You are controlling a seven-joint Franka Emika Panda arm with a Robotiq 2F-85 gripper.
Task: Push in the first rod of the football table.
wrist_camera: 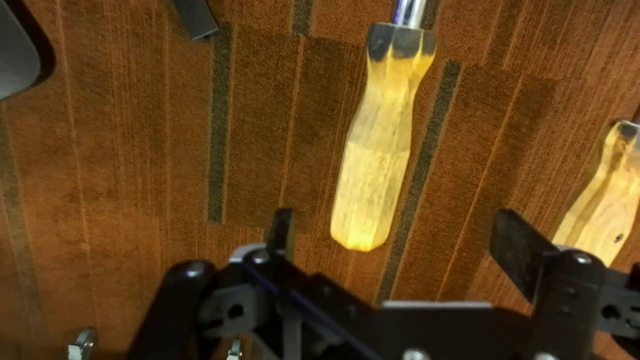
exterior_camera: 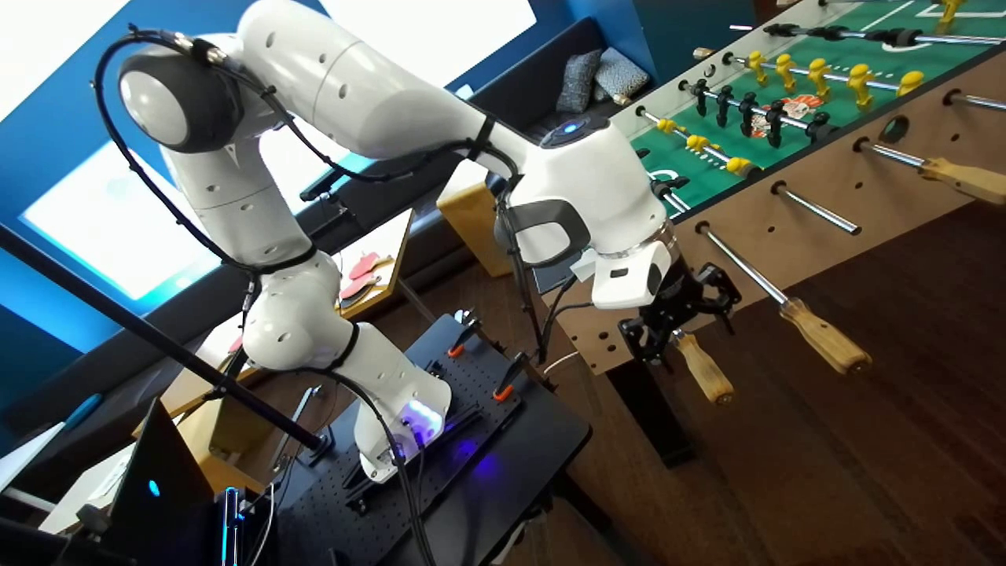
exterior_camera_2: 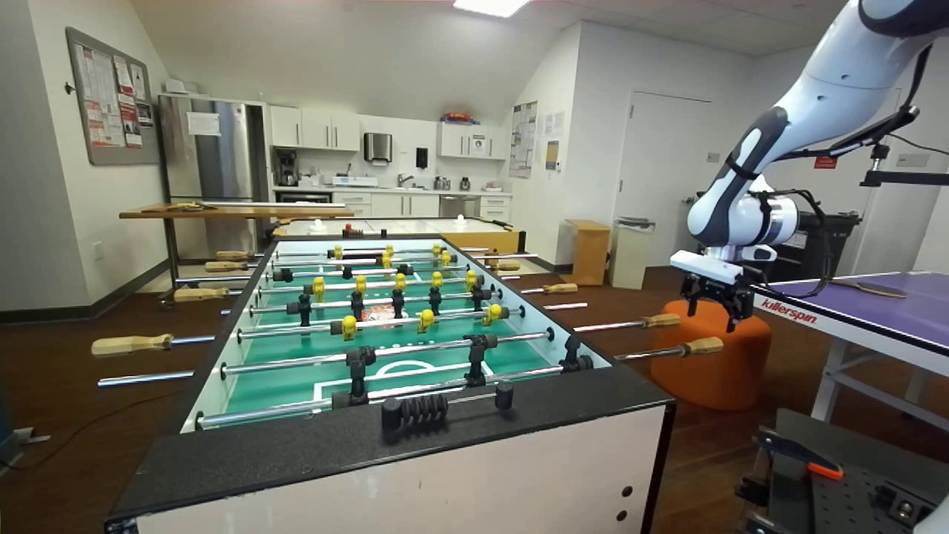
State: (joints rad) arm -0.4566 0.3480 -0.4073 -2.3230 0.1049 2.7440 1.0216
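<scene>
Brown planked floor (wrist_camera: 260,150) below, the black two-fingered gripper (wrist_camera: 394,225) hangs jaws apart, grasping nothing. Under that gap (depth's anyone's guess) lies the endmost silver rod with tapered tan wooden handle (wrist_camera: 377,150), axis roughly square to their spread, toward the green-pitched football table (exterior_camera_2: 237,463).

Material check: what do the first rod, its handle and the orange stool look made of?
First rod: metal, probably polished steel, from its bright reflections.
Handle: wood, smooth, perhaps varnished; tan with faint streaks like grain.
Orange stool: perhaps fabric or vinyl; its dull surface leaves that open.
</scene>
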